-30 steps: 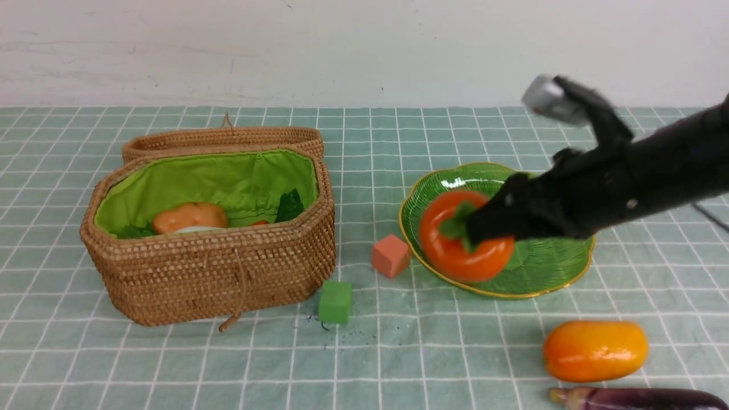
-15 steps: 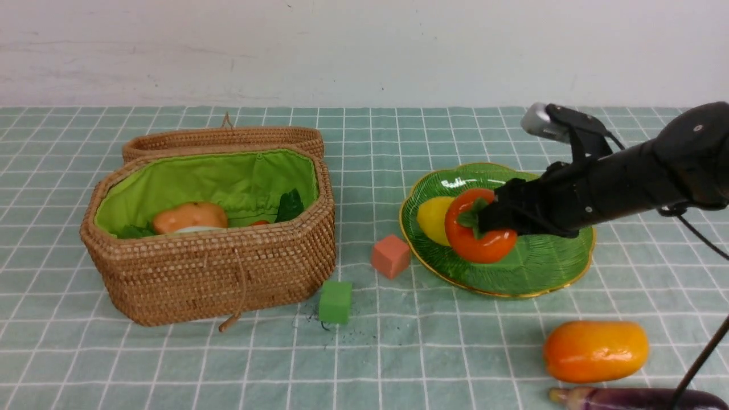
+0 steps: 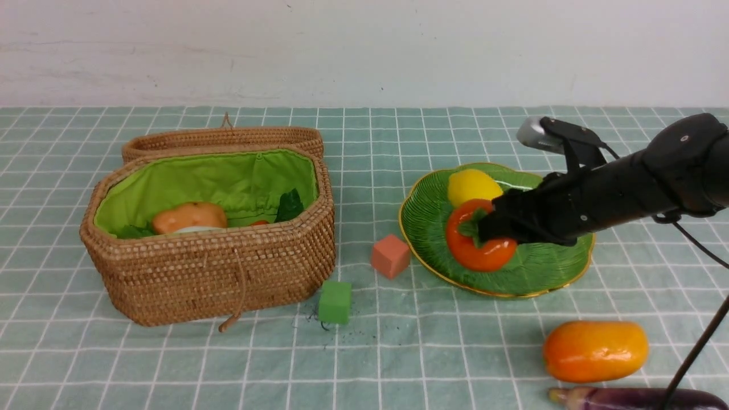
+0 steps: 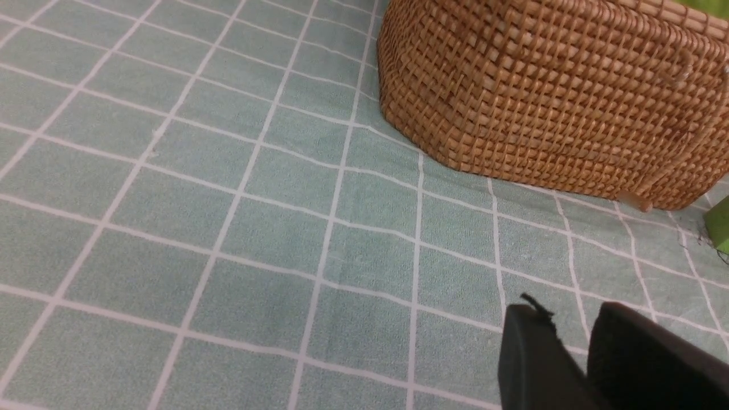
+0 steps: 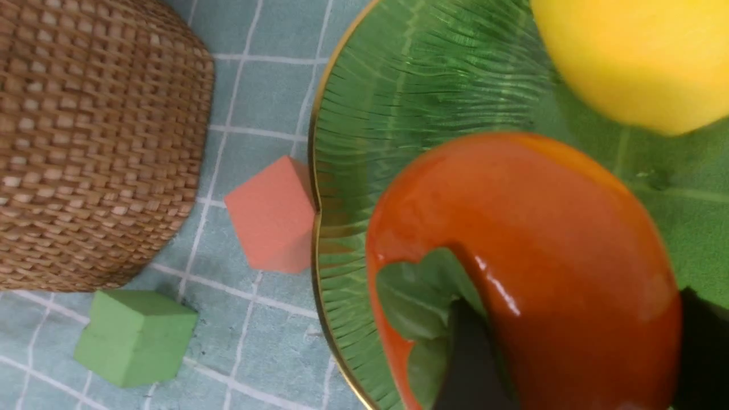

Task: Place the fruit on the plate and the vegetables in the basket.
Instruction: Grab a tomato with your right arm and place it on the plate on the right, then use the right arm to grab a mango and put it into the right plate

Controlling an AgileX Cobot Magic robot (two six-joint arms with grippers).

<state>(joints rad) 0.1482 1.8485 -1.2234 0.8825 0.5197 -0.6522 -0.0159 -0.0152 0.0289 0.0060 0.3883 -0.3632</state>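
Over the plate (image 3: 547, 270) the right gripper (image 3: 492, 230) clasps the persimmon (image 3: 472, 256), half hiding it, while the left gripper (image 4: 572, 327), cropped, shows narrowly parted empty jaws.

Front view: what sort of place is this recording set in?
Probably a staged lab tabletop, not a home kitchen: a bare white wall, a checked green tablecloth, and glossy toy produce like the persimmon, plus a pink foam cube.

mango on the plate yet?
No, the mango lies on the tablecloth, nearer the camera than the plate, beside the eggplant.
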